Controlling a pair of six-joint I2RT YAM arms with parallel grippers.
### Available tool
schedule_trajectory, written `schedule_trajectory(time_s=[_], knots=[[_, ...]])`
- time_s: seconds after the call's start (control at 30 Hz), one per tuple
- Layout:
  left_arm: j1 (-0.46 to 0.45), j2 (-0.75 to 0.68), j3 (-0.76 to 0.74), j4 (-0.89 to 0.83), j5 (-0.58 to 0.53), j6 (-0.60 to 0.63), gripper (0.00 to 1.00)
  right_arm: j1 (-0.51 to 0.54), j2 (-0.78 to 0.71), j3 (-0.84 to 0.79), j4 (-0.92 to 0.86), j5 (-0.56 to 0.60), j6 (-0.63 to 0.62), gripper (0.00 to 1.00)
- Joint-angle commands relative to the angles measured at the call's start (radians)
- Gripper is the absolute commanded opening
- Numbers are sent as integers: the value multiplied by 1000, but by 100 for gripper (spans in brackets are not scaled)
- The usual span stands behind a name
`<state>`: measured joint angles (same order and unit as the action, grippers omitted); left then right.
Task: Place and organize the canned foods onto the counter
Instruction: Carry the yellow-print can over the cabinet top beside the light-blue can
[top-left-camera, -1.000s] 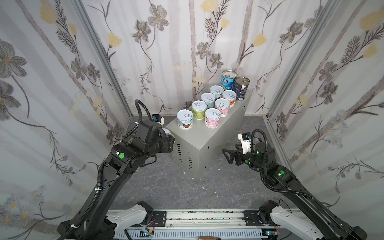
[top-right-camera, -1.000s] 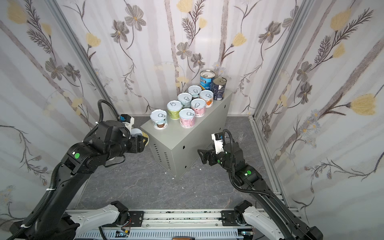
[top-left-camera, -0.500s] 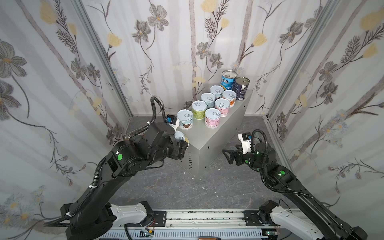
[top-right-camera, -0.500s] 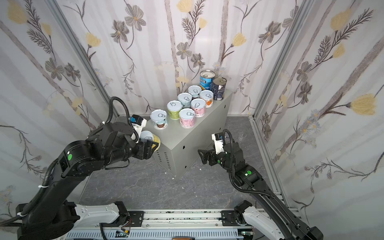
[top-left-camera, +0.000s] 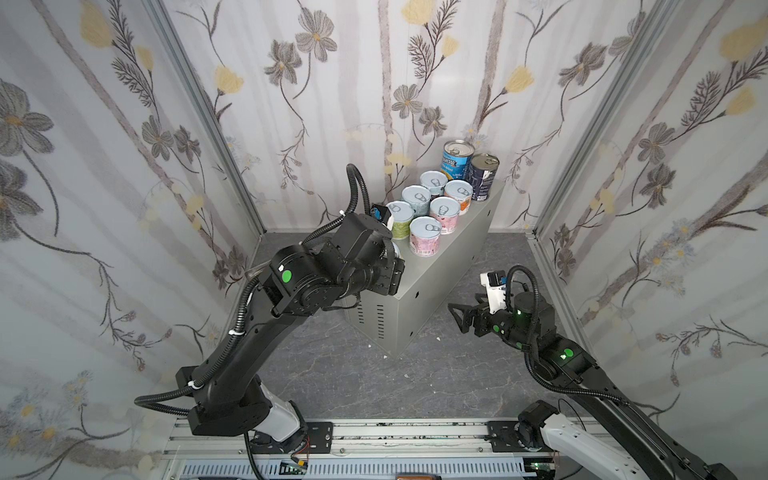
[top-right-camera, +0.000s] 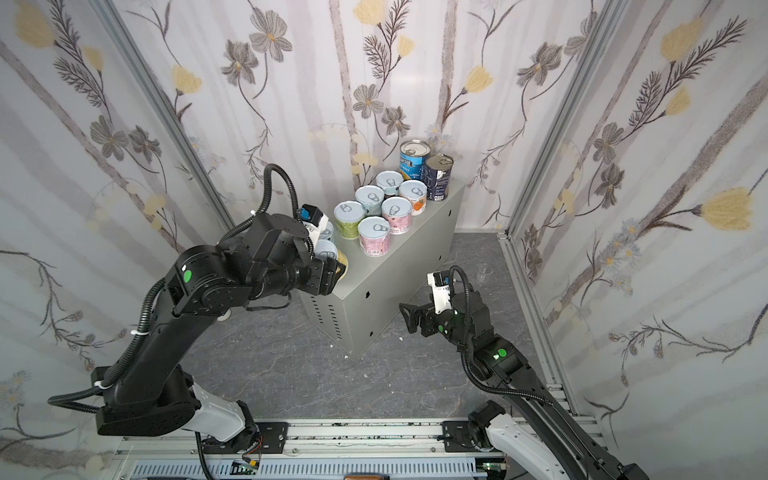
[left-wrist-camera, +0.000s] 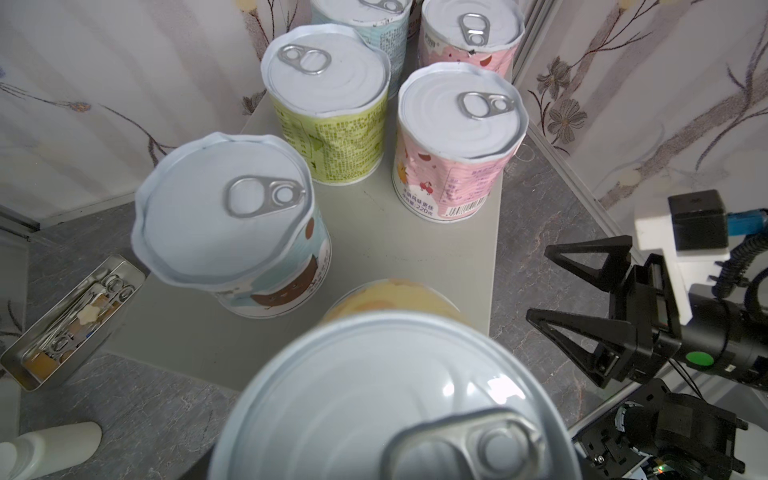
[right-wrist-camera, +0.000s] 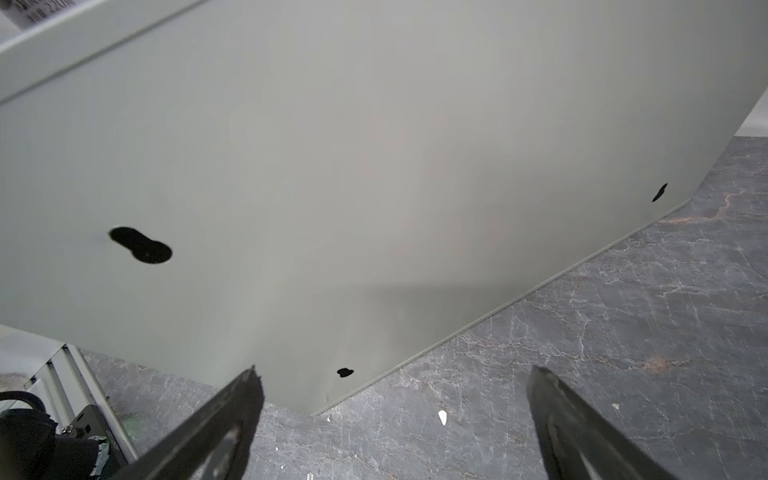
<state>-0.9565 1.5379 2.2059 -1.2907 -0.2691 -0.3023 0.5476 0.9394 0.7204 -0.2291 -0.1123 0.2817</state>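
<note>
The grey counter (top-left-camera: 449, 266) stood slantwise on the stone floor (top-left-camera: 332, 374), vented end toward the rail. The left gripper (top-right-camera: 336, 272) was clamped on a yellow can (left-wrist-camera: 386, 399), upright over the top's near end; whether it touched the metal I couldn't tell. The right gripper (right-wrist-camera: 395, 382) hung low beside the counter's long side, jaws spread wide, holding nothing. A metal tray (left-wrist-camera: 129, 269) lay on the floor. At the far end the Progresso tin (top-left-camera: 455, 160) and navy tin (top-left-camera: 482, 174) stood side by side. In front of them short cans (top-left-camera: 424, 232) stood in pairs, with a pale blue can (left-wrist-camera: 224, 216) nearest the held one. A white bottle (left-wrist-camera: 50, 449) lay near the tray.
</note>
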Motion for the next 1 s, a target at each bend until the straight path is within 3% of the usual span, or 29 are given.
schedule_trajectory(time_s=[0.0, 0.67, 0.97], knots=[[-2, 40, 37, 24, -28, -7, 49, 0, -5, -7, 16, 14, -16, 100], [-9, 215, 133, -54, -166, -61, 57, 0, -47, -51, 49, -32, -12, 100], [-8, 225, 131, -62, -180, -64, 68, 0, -54, -55, 50, -30, -9, 100]])
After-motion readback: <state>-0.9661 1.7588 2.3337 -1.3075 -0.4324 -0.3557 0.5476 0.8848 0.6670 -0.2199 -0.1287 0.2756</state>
